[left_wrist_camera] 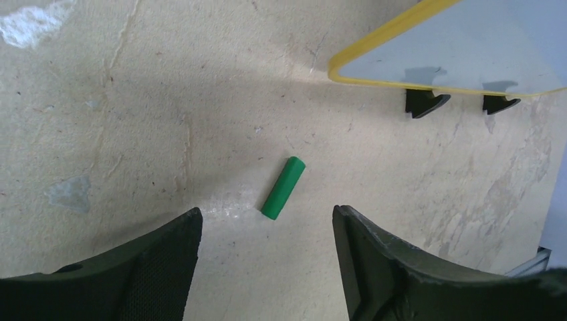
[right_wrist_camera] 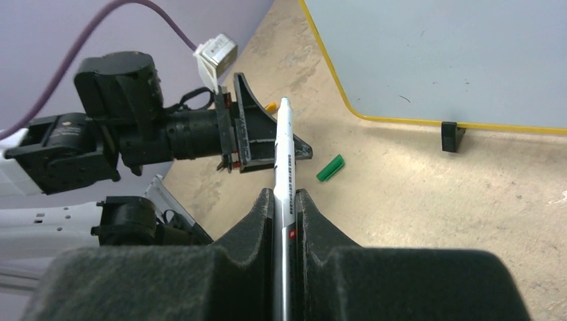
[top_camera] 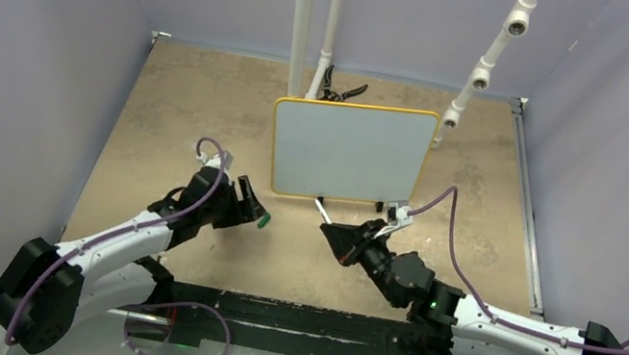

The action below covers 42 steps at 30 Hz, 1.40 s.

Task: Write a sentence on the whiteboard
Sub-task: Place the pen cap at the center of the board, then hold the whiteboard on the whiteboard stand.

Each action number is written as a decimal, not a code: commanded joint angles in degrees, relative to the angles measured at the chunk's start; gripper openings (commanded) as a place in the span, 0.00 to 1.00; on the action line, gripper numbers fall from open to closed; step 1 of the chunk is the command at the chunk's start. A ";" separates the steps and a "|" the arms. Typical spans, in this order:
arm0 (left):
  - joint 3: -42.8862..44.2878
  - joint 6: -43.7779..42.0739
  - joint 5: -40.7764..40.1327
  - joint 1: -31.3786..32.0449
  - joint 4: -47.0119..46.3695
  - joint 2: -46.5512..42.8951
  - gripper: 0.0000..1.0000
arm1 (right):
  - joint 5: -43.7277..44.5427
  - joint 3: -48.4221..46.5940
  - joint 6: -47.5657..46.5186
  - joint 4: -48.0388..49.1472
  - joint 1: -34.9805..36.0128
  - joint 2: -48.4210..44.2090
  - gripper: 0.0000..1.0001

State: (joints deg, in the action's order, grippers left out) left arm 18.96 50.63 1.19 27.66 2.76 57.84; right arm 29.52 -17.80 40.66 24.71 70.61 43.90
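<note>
The whiteboard stands near the back middle on small black feet, its yellow frame tilted. Its face is blank; no teal lettering of the sentence shows. It also shows in the left wrist view and the right wrist view. My right gripper is shut on a white marker pen, its bare tip pointing left and away. A green cap lies on the table, also seen in the right wrist view. My left gripper is open and empty just above and behind the cap.
White pipes rise behind the board, and a jointed pipe rises at its right. A black clamp tool lies behind the board. A black rail runs along the near edge. Grey walls close in the table.
</note>
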 commanded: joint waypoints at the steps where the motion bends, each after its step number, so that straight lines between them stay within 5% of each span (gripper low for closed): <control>1: 7.62 -5.86 -2.18 -0.34 5.47 -3.03 0.72 | 0.34 -3.25 -1.68 -2.17 -0.03 -0.29 0.00; 5: 16.30 -14.58 2.71 -2.37 8.95 -2.90 0.76 | -0.09 -5.16 -4.30 -3.74 -0.08 -0.66 0.00; 10: 26.08 -25.40 22.08 -13.10 8.27 2.97 0.77 | -4.76 -9.09 -8.91 -4.72 -2.34 1.21 0.00; 15: 32.30 -37.09 32.84 -15.79 6.62 7.78 0.76 | -23.15 -11.98 -11.98 -2.21 -15.14 5.53 0.00; 27: 35.63 -43.67 42.70 -15.72 1.24 15.55 0.65 | -27.71 -20.26 -17.90 -1.36 -18.66 13.21 0.00; 42: 36.77 -43.97 39.50 -15.68 -1.89 18.79 0.49 | -25.29 -28.60 -20.54 -0.06 -18.79 23.08 0.00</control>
State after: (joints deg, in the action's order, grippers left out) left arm 53.01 8.19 40.25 12.03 3.75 75.37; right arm 3.40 -42.39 21.71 21.87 52.05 65.73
